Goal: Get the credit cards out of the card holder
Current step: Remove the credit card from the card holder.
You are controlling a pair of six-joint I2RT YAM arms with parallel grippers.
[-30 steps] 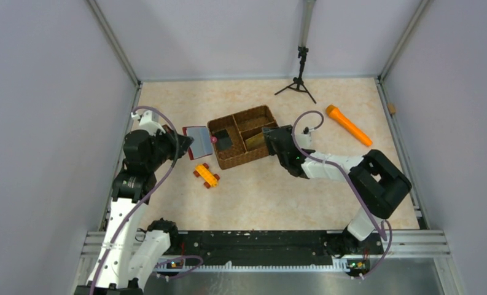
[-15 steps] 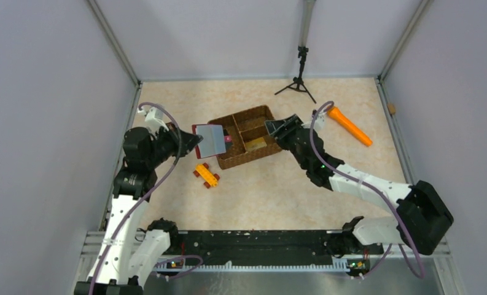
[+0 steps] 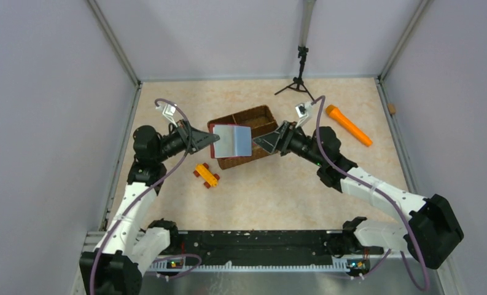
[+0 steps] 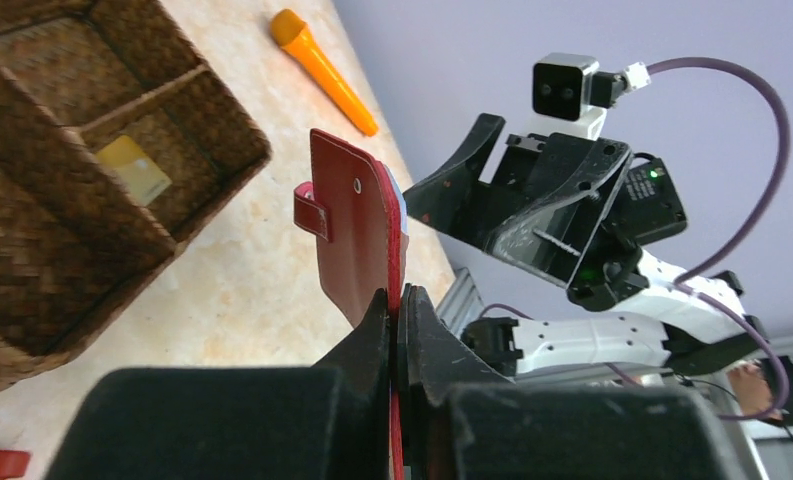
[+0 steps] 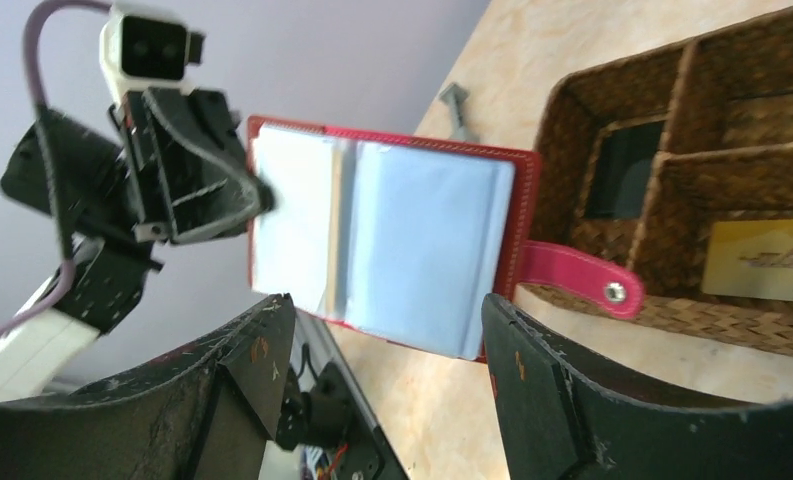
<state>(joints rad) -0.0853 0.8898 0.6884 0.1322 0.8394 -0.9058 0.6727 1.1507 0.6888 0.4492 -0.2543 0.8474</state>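
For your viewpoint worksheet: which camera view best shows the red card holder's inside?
Right wrist: the card holder faces it open, pale blue pockets and strap plain. Left wrist sees its red outside edge-on in the left gripper; top external shows it small.

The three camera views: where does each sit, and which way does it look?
Top external: above and behind the arms, looking down at the table; both whole arms show, left gripper and right gripper either side of the card holder.
Left wrist: on the left wrist, looking along its shut fingers pinching the card holder, towards the right gripper.
Right wrist: on the right wrist, looking between its open fingers at the card holder's blue pockets.
Shared: both wrist views show the wicker basket holding a tan-gold card.
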